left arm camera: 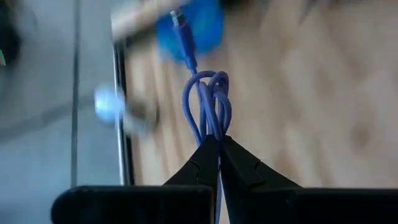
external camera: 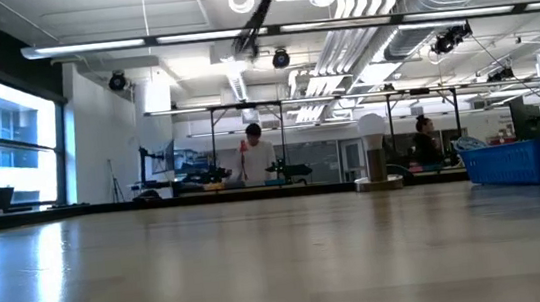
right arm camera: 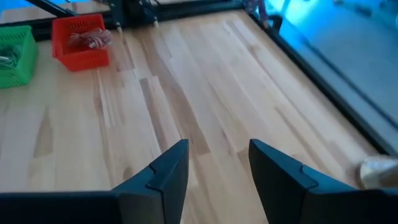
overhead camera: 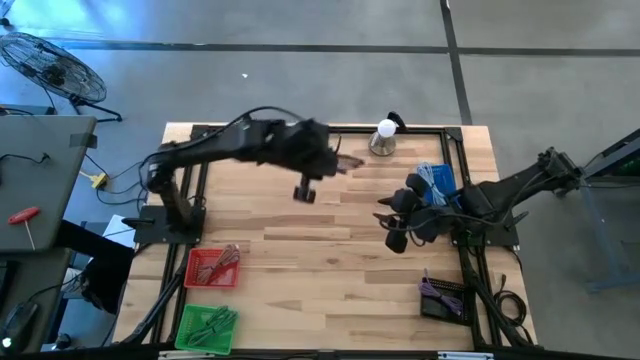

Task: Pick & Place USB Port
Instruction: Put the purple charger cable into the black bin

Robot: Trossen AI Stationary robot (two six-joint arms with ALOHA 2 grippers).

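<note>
A purple USB cable, bundled into loops, sticks out past the fingertips of my left gripper, which is shut on it. One plug end reaches farther out. In the high view my left gripper hangs above the table's far middle. The blue basket with more cables stands at the far right. My right gripper is open with nothing between its fingers; it hovers next to the blue basket. My left gripper pinches several strands of the cable bundle between its two fingertips. The fingers slant down and toward the table's right. The loops stand out beyond the tips, a strand with the plug end trails on past them, and the whole cable is lifted clear of the table.
A red basket and a green basket with cables stand at the near left, and a dark basket at the near right. A small lamp with a white bulb stands at the far edge. Bare wood lies in the middle.
</note>
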